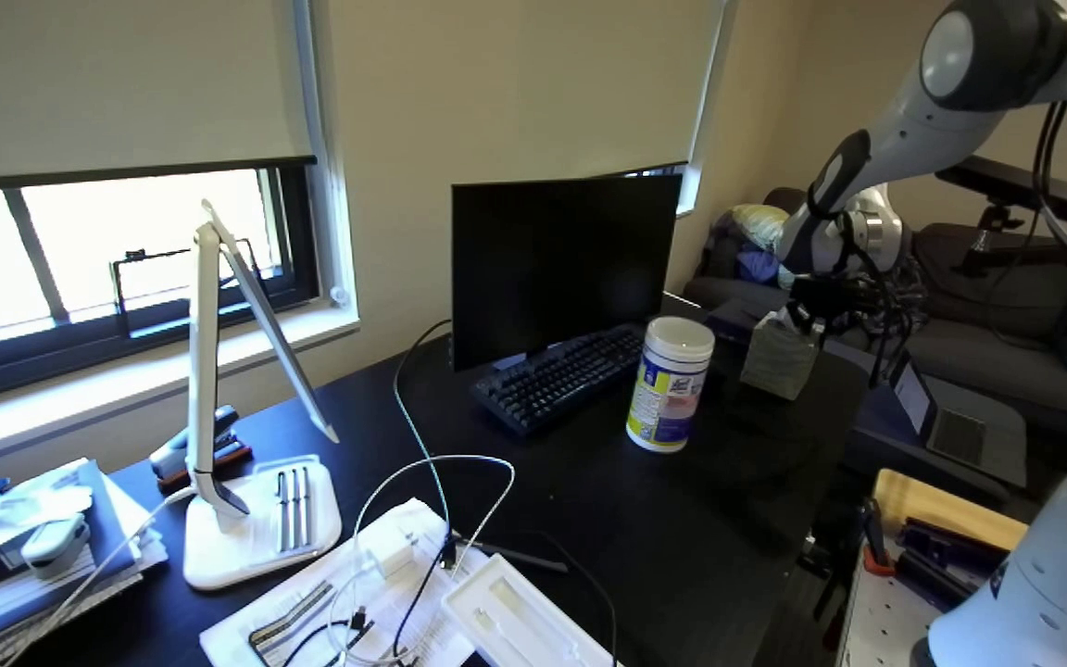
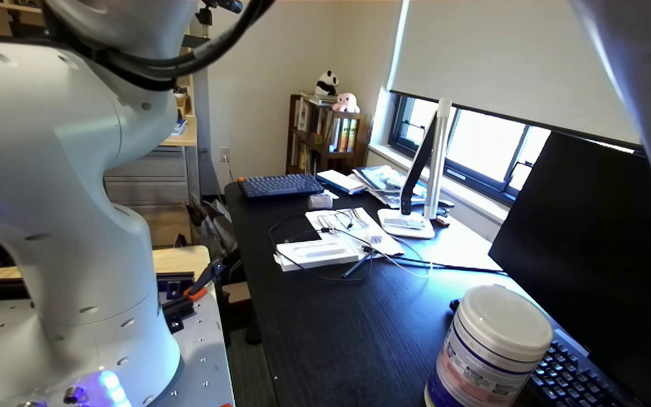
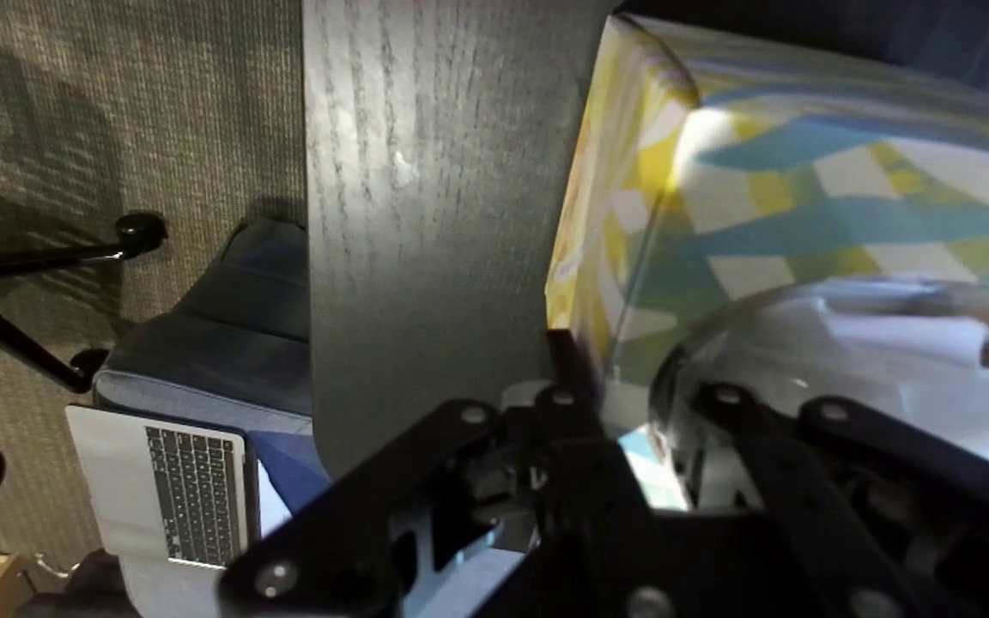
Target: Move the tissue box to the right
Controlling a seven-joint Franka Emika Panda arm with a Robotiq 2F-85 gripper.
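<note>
The tissue box (image 1: 779, 361) is near the desk's far end, by the edge, in an exterior view; it looks slightly tilted. In the wrist view the tissue box (image 3: 803, 215) shows a yellow, teal and white pattern, with white tissue (image 3: 924, 360) behind clear film in its opening. My gripper (image 3: 619, 369) has one finger along the box's outer side and one in the opening, now parting at the box's top edge. The gripper also shows above the box in an exterior view (image 1: 804, 321). Whether the box's bottom touches the desk cannot be told.
A white canister (image 1: 672, 384) stands beside the box; it also shows in an exterior view (image 2: 489, 345). A monitor (image 1: 571, 269) and a keyboard (image 1: 561, 375) are behind it. A lamp (image 1: 205, 371), papers and cables lie further off. A laptop (image 1: 960, 435) sits beyond the desk edge.
</note>
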